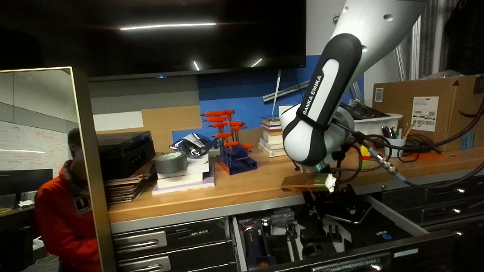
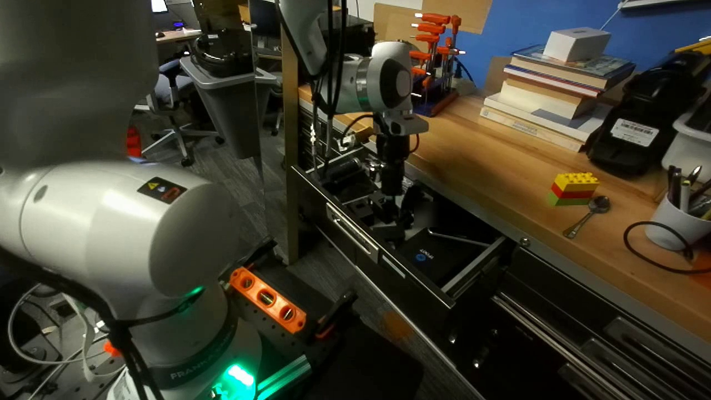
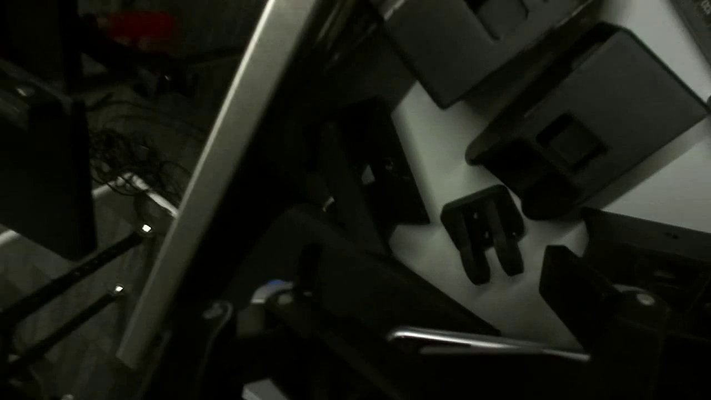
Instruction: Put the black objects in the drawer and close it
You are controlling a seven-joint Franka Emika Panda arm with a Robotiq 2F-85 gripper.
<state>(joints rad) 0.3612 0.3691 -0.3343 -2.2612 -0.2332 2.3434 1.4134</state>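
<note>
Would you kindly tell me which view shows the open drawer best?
An exterior view, as the drawer shows uncropped there, end to end. Elsewhere, an exterior view crops its front along the picture's bottom; the wrist view has just the front rim and part of the inside.

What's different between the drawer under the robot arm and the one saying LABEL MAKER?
The drawer under the arm is pulled out; the LABEL MAKER drawer is shut. You can see inside the drawer under the arm, but the LABEL MAKER drawer shows only its front. Both are dark, with shiny handles.
</note>
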